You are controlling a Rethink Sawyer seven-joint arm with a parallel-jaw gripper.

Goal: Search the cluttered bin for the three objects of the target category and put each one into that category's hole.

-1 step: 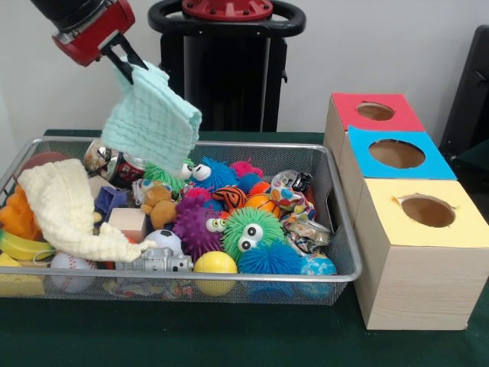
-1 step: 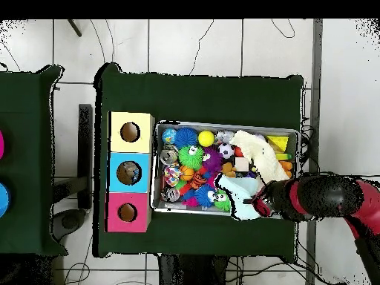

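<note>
My gripper [image 1: 126, 65] hangs above the bin's far left part, shut on the top corner of a pale mint-green cloth [image 1: 151, 118] that dangles clear of the clutter. From overhead the gripper [image 2: 261, 199] and the cloth [image 2: 239, 194] sit over the bin's lower right area. A cream-yellow cloth [image 1: 67, 210] lies draped over toys at the bin's left, also visible from above [image 2: 252, 152]. The wire mesh bin [image 1: 345, 252] is full of fuzzy balls, sports balls and other toys. Beside it stand three boxes with round holes: red [image 1: 374, 112], blue [image 1: 396, 154] and yellow [image 1: 428, 211].
A yellow ball [image 1: 215, 264], a baseball [image 1: 70, 264], a soccer ball [image 1: 164, 242], a wooden block [image 1: 127, 222] and a green fuzzy ball with eyes [image 1: 250, 232] crowd the bin's near side. The boxes stand close against the bin's right wall.
</note>
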